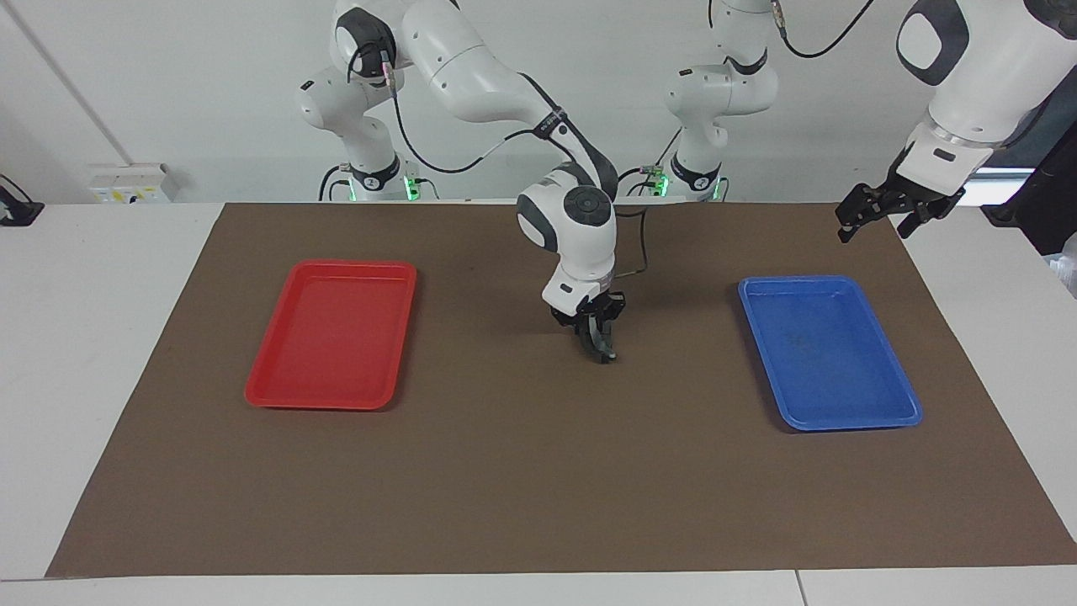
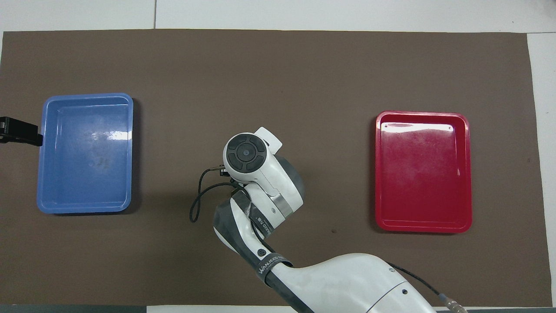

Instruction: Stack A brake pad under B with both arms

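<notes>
My right gripper (image 1: 599,338) points down at the middle of the brown mat (image 1: 522,471), its tip at the mat's surface. A small dark grey piece (image 1: 605,352) shows at that tip. I cannot tell whether it is the short A brake pad or the crescent-shaped B, and no other pad is in view. In the overhead view the right arm's wrist (image 2: 245,153) hides its gripper and whatever lies under it. My left gripper (image 1: 883,220) is open and empty, raised over the mat's edge at the left arm's end; it also shows in the overhead view (image 2: 19,132).
An empty blue tray (image 1: 829,417) (image 2: 84,206) lies toward the left arm's end of the mat. An empty red tray (image 1: 324,400) (image 2: 423,226) lies toward the right arm's end. A black cable (image 2: 197,204) loops off the right wrist.
</notes>
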Tool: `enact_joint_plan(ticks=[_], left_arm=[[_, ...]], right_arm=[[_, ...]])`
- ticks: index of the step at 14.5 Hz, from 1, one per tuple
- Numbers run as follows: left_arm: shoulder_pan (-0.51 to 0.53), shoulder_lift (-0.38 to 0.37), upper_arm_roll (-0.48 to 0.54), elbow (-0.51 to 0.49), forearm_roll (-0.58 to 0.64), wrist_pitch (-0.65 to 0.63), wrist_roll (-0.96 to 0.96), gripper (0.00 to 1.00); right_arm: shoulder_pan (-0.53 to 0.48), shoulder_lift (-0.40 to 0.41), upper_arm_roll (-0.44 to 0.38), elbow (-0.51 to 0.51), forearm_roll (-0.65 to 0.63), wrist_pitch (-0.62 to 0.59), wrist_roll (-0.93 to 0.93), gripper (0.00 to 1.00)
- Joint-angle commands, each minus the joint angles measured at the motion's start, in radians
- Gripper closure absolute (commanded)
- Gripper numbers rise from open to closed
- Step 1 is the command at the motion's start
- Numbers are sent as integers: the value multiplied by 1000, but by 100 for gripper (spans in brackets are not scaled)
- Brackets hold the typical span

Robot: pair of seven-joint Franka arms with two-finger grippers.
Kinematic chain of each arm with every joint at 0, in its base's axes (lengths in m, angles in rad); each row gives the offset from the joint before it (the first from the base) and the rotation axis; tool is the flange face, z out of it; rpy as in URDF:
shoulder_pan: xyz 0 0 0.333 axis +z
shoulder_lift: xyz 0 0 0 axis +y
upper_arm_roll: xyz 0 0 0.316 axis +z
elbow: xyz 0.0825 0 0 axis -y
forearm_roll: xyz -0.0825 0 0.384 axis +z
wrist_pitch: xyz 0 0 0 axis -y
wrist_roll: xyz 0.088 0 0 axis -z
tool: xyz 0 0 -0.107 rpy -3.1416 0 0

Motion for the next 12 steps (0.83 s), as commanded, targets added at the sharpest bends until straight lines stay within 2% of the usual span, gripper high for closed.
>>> enact_joint_plan(ticks=[1,4,6,12], left_arm=[[10,0,-4,4,-7,-14,14,0],[10,0,-4,2,-7,-14,14,0],[10,0,-4,2,-7,-14,14,0],[10,0,-4,2,-7,-14,14,0]], right_arm=[[-11,-37,-6,-6,4,-1,15,0],[-77,-115,-24,5,-64,-44,8,0],[-172,-188,-23,0,-74,-140,-32,0],[-463,-426,-27,-8,-85,-596,-303,0]])
